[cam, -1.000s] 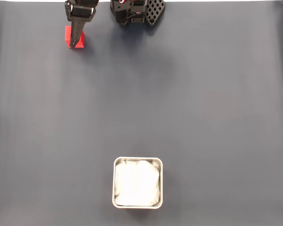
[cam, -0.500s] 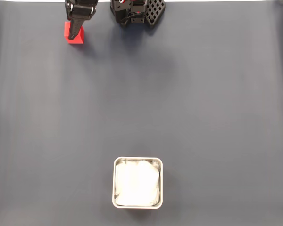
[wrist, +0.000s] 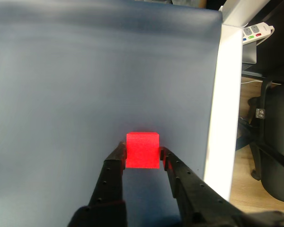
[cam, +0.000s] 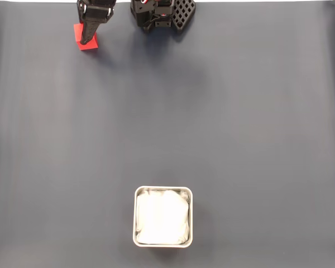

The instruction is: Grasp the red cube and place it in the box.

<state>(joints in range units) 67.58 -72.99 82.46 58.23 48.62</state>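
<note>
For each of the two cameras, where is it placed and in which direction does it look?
Fixed view: sits above, looks straight down on the dark mat; the arm's base and gripper show at the top edge, the box near the bottom.
Wrist view: rides on the arm, looks along the gripper toward the mat's edge, a chair beyond.
Shared: the red cube between the gripper's fingers.
</note>
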